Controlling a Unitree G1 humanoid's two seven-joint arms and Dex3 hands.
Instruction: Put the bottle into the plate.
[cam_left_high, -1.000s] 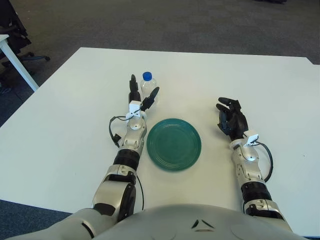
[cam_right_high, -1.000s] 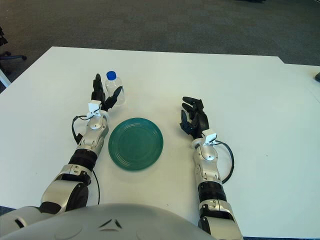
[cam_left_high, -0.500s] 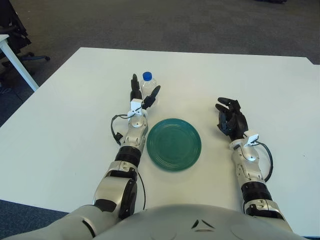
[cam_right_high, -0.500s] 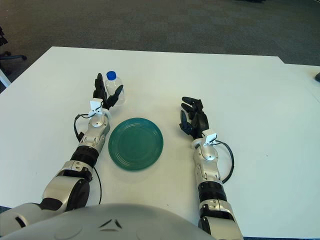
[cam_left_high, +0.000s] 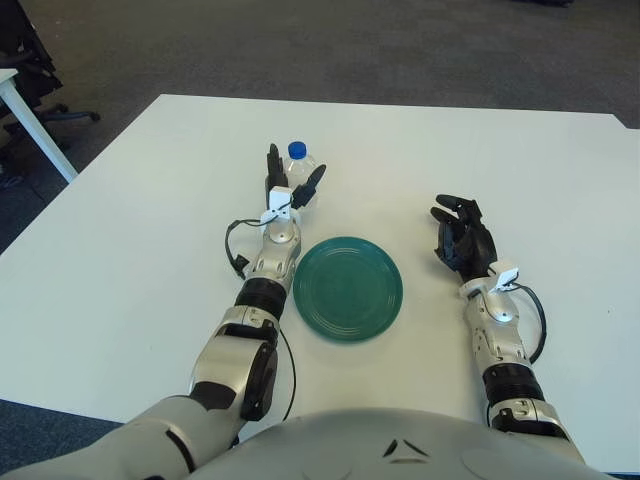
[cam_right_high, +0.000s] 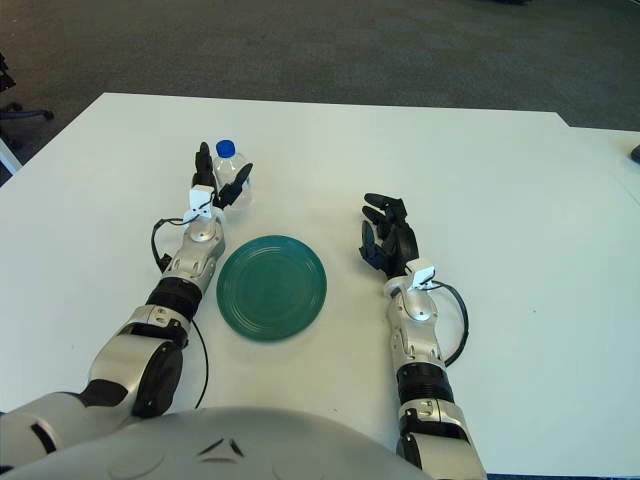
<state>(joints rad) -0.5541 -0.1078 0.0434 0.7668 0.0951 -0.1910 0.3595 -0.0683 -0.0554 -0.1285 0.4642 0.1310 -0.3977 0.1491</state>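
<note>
Our left hand (cam_left_high: 287, 186) has fingers spread either side of the bottle (cam_left_high: 298, 172), upright toward the table's (cam_left_high: 120, 230) far edge, not gripped yet. Right hand (cam_left_high: 462, 238) idle, loosely curled, right of the plate (cam_left_high: 348, 288).

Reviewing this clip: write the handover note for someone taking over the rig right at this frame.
Left hand: at the bottle, fingers spread on either side of it, not closed on it yet.
Right hand: idle, to the right of the plate, holding nothing.
Bottle: upright on the white table, blue cap on, just beyond the plate's far-left edge.
Plate: green, nothing on it, between the two arms.
Done: the reach to the bottle.
Left: close the left hand on the bottle, lift it, carry it toward the plate and set it down there.
</note>
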